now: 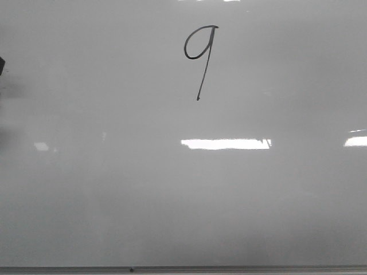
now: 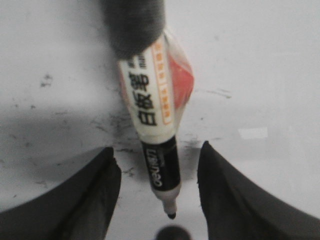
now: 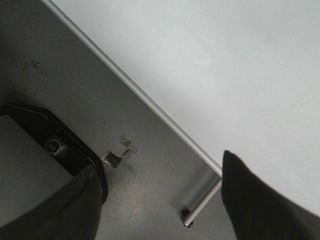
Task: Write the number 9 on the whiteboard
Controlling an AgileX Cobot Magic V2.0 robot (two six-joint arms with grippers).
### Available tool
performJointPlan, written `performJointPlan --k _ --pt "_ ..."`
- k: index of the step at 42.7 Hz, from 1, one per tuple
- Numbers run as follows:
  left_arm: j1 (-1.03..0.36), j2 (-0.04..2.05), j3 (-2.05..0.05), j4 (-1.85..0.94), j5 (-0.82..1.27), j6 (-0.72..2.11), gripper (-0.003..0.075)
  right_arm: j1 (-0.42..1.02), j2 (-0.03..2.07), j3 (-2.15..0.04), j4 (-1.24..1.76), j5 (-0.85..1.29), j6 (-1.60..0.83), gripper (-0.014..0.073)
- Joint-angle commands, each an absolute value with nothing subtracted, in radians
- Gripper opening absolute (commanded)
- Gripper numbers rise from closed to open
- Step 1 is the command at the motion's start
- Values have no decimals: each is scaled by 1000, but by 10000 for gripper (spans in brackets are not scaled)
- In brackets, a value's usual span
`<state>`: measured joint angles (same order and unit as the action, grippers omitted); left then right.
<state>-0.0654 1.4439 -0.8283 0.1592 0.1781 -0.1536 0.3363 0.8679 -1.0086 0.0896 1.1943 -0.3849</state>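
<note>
**On the whiteboard, a finished 9 sits high and central**

Across the front view the whiteboard fills nearly everything, pale grey and glossy, with a thin grey edge strip along its near side. The number 9 is drawn in thin black line in the upper middle of the board: a slanted oval loop at the top and a long straight tail running down and slightly left. Bright glare patches lie below the digit, well apart from it. Neither arm reaches into this view, apart from a small dark shape at the far left edge that cannot be identified.

From the left wrist camera, the left gripper has its jaws spread wide. A marker with a white, orange and black label points its black tip down between them, touching neither finger; its upper end is set in a dark grey holder. Faint black smudges mark the surface beneath.

From the right wrist camera, the right gripper has its jaws wide apart and holds nothing. It hangs over a corner of the board's metal frame and the grey bench beside it, where a black device lies near a scrap of tape.
</note>
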Motion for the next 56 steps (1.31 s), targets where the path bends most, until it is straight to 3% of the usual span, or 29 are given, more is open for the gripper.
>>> performJointPlan --k 1,10,23,30,38,41,50,53,56 --pt "-65 1350 -878 158 212 -163 358 330 834 -1028 69 1151 -298 529" --pt "-95 1183 -966 158 534 -89 358 330 762 -1028 30 1139 -99 529" --pt "-316 891 -982 135 808 -48 358 330 611 -1013 30 1107 -62 528" --pt "-474 733 -954 111 858 -48 358 330 517 -931 13 1086 -20 528" --pt "-518 676 -928 109 858 -48 353 330 502 -906 -17 1076 -20 516" --pt "-518 676 -929 109 858 -48 315 330 502 -906 -17 1073 -20 447" --pt "-518 676 -929 109 832 -48 58 330 502 -906 -17 1075 -20 53" --pt "-518 676 -929 109 824 -48 -17 330 502 -906 -17 1075 -21 -39" --pt "-518 676 -929 109 826 -48 -19 330 502 -906 -17 1074 -21 -66"
